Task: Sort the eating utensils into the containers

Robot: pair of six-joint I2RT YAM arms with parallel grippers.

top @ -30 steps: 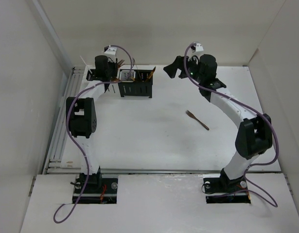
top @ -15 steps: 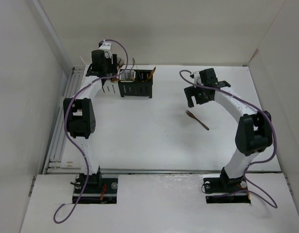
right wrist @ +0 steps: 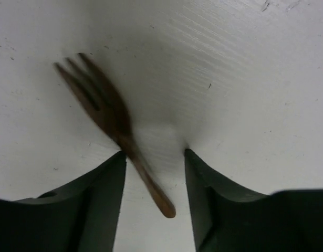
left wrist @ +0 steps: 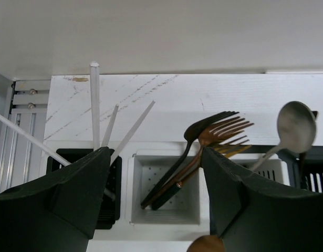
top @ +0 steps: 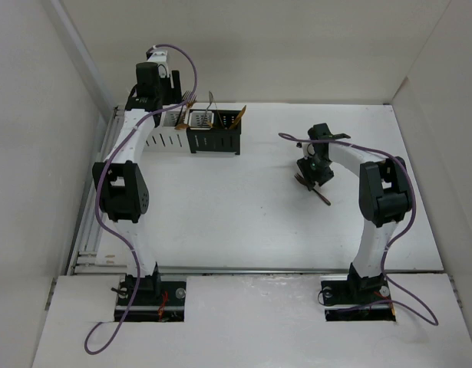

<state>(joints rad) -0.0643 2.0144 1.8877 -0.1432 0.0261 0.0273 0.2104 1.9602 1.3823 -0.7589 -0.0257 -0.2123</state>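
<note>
Right jaws open, empty, straddling fork (right wrist: pixel 106 113) handle on bench (right wrist: pixel 245 79); tines beyond tips. Left jaws open, empty, above caddies (left wrist: pixel 166 215).

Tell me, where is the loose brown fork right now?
In the top view, the fork lies flat on the right side of the table, directly under the right gripper, whose open jaws straddle its handle.

The left arm (top: pixel 127 144) and right arm (top: pixel 371 247) have white links and black joints. A purple cable (top: pixel 188 61) follows each. The fingers (left wrist: pixel 51 205) are matte black.
</note>
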